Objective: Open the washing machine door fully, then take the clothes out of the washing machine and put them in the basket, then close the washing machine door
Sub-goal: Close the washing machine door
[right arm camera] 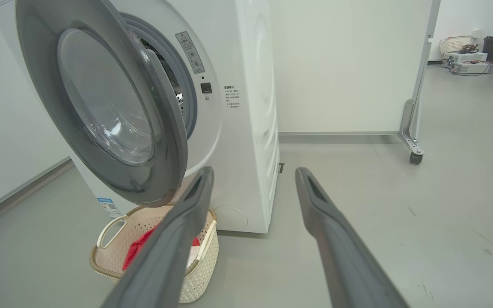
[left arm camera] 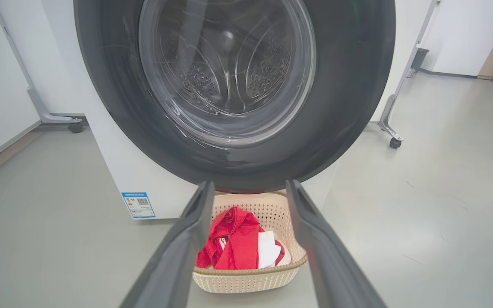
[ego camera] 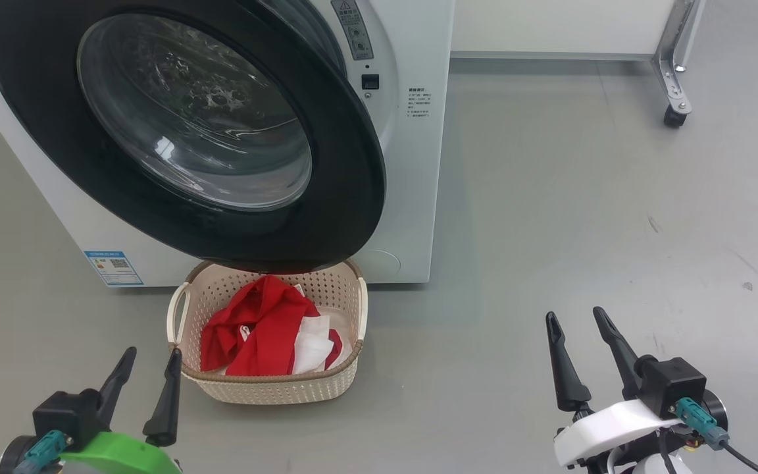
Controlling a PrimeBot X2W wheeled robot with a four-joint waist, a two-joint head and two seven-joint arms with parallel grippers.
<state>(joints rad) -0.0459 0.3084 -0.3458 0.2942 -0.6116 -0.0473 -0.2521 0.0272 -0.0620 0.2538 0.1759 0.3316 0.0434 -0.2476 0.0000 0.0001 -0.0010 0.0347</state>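
Nearest to the camera, the left hand [ego camera: 152,355] is low, fingers parted, nothing between them: released. Off to its right, the right hand [ego camera: 575,316] is spread wide too, empty, over bare floor [ego camera: 550,217].

On the floor, the basket [ego camera: 267,380] sits just right of the left hand and slightly ahead of it, and well to the left of the right hand. In it lie the clothes [ego camera: 254,329], red with white parts, heaped mostly below the rim. Neither hand touches them.

Ahead of and above the left hand is the washing machine door [ego camera: 346,171], part-swung: not flat against the washing machine [ego camera: 418,197], not wide open either. The right wrist view shows a gap between the door's free edge and the grey seal, and that free edge is on the right hand's side. The door's lower rim overhangs the far end of the basket.

Reading:
- The basket sits right under the opening, probably so the load has a short way to fall.
- Through the glass the drum looks bare, though only part of it is visible.
- Unloading seems done, which leaves closing the door.
- The left hand points squarely at the door's outer face, so a forward push there looks the natural move.

Watch: the door's lower rim is close over the basket. Cannot tell whether they touch.
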